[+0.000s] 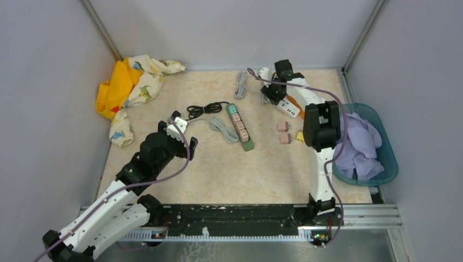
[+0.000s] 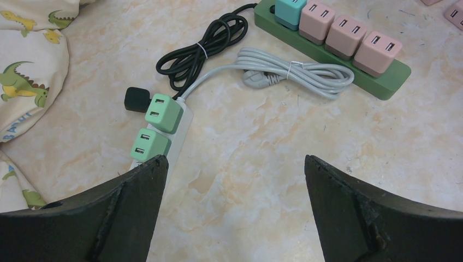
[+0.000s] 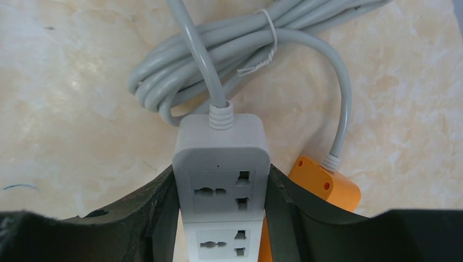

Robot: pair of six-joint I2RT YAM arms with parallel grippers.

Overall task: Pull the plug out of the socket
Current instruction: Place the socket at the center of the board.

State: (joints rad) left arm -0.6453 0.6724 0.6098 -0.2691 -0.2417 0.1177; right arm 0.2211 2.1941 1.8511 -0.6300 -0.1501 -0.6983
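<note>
**Top external view.** My left end effector (image 1: 176,126) hangs over the left-centre of the bench (image 1: 245,174). My right end effector (image 1: 275,90) is at the far side. Between them lies a green strip (image 1: 241,126) with adapters in it. Two loose pink plugs (image 1: 283,132) sit beside it, a basket (image 1: 389,164) of lavender cloth stands at the right, and a dinosaur-print cloth (image 1: 143,82) is heaped at far left.

**Left wrist view.** My fingers (image 2: 136,185) are spread wide and empty. Just ahead of the left finger, two green plugs (image 2: 164,113) are seated in a small white strip (image 2: 184,117). I judge the step to be a wait while my right hand sets down the white socket bar. The next move calls for shifting left, closing on one plug body and lifting straight off. A black plug (image 2: 135,99) and a coiled black cord (image 2: 202,46) crowd the strip's far end. The unheld strip may rise with the plug.

**Right wrist view.** My right fingers (image 3: 158,218) are pressed against the sides of a white socket bar (image 3: 221,136) whose visible sockets are empty. An orange block (image 3: 327,183) lies just beside it, and a grey cord (image 3: 229,49) is bundled beyond.
</note>
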